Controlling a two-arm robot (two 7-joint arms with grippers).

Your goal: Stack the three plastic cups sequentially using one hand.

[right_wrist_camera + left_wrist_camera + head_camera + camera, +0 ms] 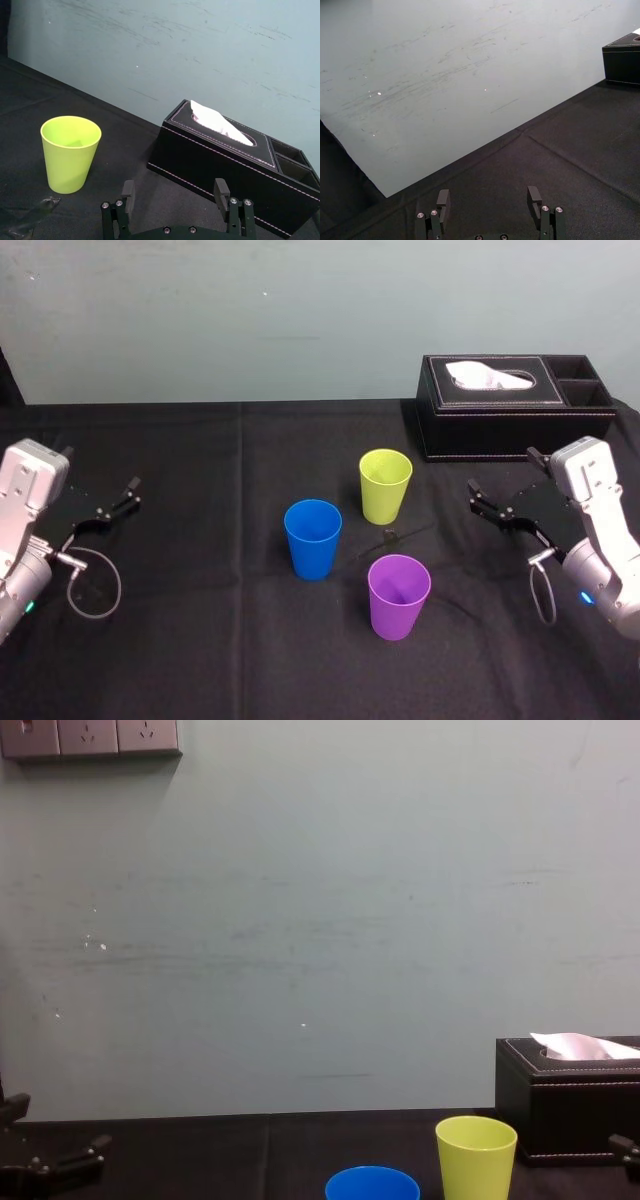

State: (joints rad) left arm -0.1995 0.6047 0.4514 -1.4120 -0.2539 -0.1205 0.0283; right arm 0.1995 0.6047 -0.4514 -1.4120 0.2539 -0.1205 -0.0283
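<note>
Three plastic cups stand upright and apart in the middle of the black table: a blue cup (313, 538), a yellow-green cup (385, 485) behind it to the right, and a purple cup (399, 595) nearest me. My right gripper (503, 478) hovers to the right of the cups, open and holding nothing. In the right wrist view its fingers (128, 192) stand wide apart, with the yellow-green cup (70, 152) ahead and off to one side. My left gripper (113, 502) is parked at the far left, open (488, 199). The chest view catches the blue cup's rim (372, 1184) and the yellow-green cup (476, 1155).
A black tissue box (512, 405) with a white tissue sits at the back right, behind the right gripper (225, 157). A small scrap of clear plastic (390, 535) lies between the cups. A pale wall (300, 920) rises behind the table.
</note>
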